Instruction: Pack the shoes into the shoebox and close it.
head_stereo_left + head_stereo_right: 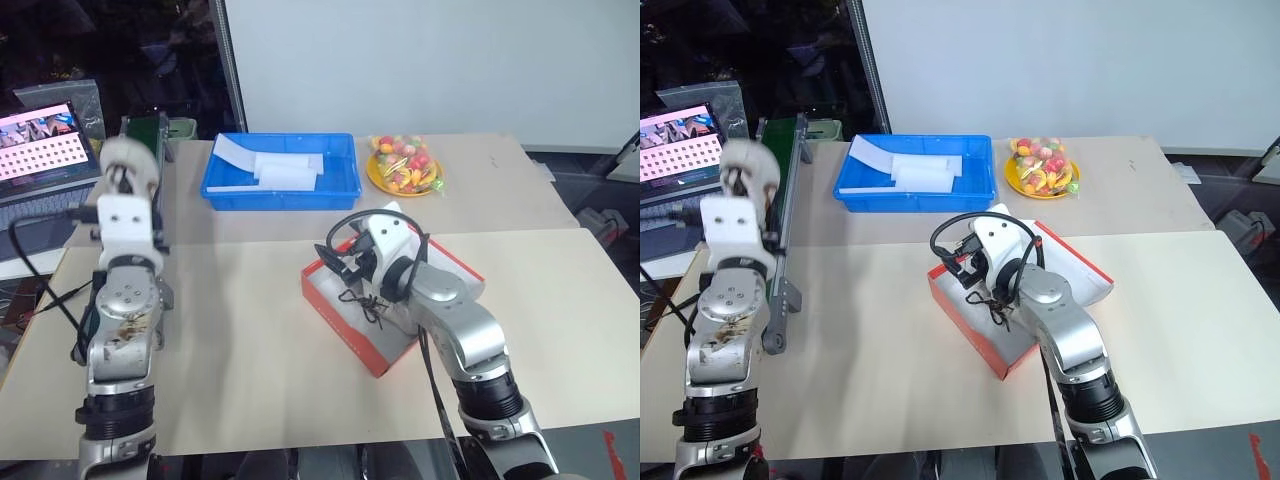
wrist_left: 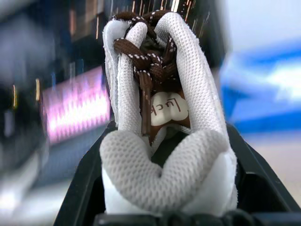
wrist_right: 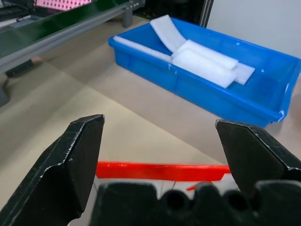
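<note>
I have one shoe [image 2: 164, 122] clamped in the left gripper [image 2: 167, 197], heel end seated between the black fingers [image 2: 256, 188], toe pointing away. In the head view that gripper is raised over the left edge of the tabletop [image 1: 250, 340], just in front of the green conveyor [image 1: 150, 135].

The shoe is mesh and padded collar, soft and light. It squashes under the fingers rather than resisting, so the grip will feel spongy. The brown laces [image 2: 146, 61] hang loose and could snag on a box wall. I judge the heel counter and the sole edge to be the firmest places to hold; pinching the tongue or collar alone would let it fold and swing.

The right gripper [image 3: 157, 155] stands wide open and empty, hovering over the shoebox [image 1: 345, 305], whose red-orange far wall shows just below its fingertips. The shoebox sits near the middle of the tabletop, skewed to its edges, lid thrown back toward the far right. Dark laces show inside it beneath the right wrist, so I take it the other shoe already lies there, though the arm hides most of it.

The blue tray [image 1: 280, 190] with white foam pieces sits along the far edge, the yellow plate of sweets [image 1: 404, 165] beside it.
</note>
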Robot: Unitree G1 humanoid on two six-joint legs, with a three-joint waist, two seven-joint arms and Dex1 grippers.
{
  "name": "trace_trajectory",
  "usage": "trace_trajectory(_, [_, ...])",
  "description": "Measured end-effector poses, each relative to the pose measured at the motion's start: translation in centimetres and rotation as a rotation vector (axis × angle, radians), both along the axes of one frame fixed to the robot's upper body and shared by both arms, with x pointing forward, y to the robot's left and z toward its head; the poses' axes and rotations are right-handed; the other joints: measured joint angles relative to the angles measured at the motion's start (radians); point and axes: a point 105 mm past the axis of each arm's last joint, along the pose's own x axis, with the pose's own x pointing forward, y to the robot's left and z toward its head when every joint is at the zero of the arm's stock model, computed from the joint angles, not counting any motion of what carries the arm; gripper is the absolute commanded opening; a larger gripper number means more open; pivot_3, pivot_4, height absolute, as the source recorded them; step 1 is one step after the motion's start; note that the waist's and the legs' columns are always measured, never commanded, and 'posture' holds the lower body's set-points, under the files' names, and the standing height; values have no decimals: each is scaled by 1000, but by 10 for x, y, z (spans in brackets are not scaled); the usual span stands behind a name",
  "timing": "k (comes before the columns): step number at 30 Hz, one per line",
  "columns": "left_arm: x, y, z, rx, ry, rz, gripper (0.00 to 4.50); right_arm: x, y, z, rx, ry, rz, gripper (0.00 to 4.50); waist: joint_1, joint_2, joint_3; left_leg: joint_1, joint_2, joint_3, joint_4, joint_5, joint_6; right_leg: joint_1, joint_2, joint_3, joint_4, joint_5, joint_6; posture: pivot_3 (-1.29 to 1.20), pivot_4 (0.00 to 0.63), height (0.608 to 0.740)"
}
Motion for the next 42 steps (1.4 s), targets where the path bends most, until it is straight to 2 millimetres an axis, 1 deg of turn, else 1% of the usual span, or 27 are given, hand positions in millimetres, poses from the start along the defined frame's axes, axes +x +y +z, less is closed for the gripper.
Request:
trace_trajectory(1, [0,-18,1,-3,-5,-94,2159,0,3,3,32,4,7,4500,-1,0,0,0,0,0,0,0,0,0,0,0,0,0,0,0,150,724])
trace_trajectory(3, [0,-67,-13,-72,68,-367,2159,3,6,11,130,44,10,4500,-2,0,0,0,0,0,0,0,0,0,0,0,1,0,0,0,150,724])
trace_trajectory(4, [-2,-76,-18,-102,100,-429,2159,3,8,12,161,66,18,4500,-2,0,0,0,1,0,0,0,0,0,0,0,1,0,0,0,150,724])
trace_trajectory(5, [-11,-106,-40,-190,217,-616,2159,6,11,19,309,157,44,4500,-12,0,0,0,1,0,0,0,0,0,1,1,4,0,0,0,150,724])
trace_trajectory(6, [-16,-113,-49,-242,262,-670,2159,8,7,19,383,226,44,4500,-19,0,0,0,1,0,0,0,0,0,1,1,4,0,0,0,150,724])
trace_trajectory(8, [-19,-115,-54,-260,322,-728,2159,9,3,16,514,362,81,4500,-32,1,0,0,2,0,0,0,0,-1,2,1,6,0,0,0,150,724])
trace_trajectory(10, [-19,-114,-50,-254,330,-751,2159,9,2,19,610,451,117,4500,-36,2,1,1,2,1,0,0,0,-1,2,2,9,0,0,0,150,724])
trace_trajectory(13, [-20,-119,-47,-221,343,-799,2159,13,-8,32,705,490,127,4500,-30,2,1,1,1,1,0,0,0,-1,2,2,9,0,0,0,150,724])
trace_trajectory(15, [-19,-122,-44,-216,339,-815,2159,14,-10,34,739,519,133,4500,-29,2,1,1,1,1,1,0,0,-1,2,2,9,0,0,0,150,724])
trace_trajectory(17, [-16,-123,-41,-219,331,-818,2159,17,-14,32,772,554,120,4500,-29,2,1,1,1,1,0,0,0,-1,2,2,9,0,0,0,150,724])
trace_trajectory(20, [-14,-123,-42,-225,339,-815,2159,18,-14,32,803,579,118,4500,-34,2,1,1,1,1,0,0,0,-1,2,2,9,0,0,0,150,724])
trace_trajectory(29, [-14,-124,-43,-230,339,-819,2159,14,-3,42,809,590,143,4500,-32,2,1,1,1,1,0,0,0,-1,2,2,9,0,0,0,150,724])
trace_trajectory(32, [-14,-124,-43,-232,339,-821,2141,13,1,45,818,590,153,3747,-32,2,1,1,1,1,0,0,0,-1,2,2,9,0,0,0,150,724])
trace_trajectory(38, [-15,-123,-38,-232,320,-825,2141,15,1,48,847,591,130,1688,-32,2,1,1,1,1,0,0,0,-1,2,2,9,0,0,0,150,724])
trace_trajectory(42, [-16,-123,-33,-231,302,-829,2141,15,1,52,875,592,135,476,-32,2,1,1,1,1,0,0,0,-1,2,2,9,0,0,0,150,724])
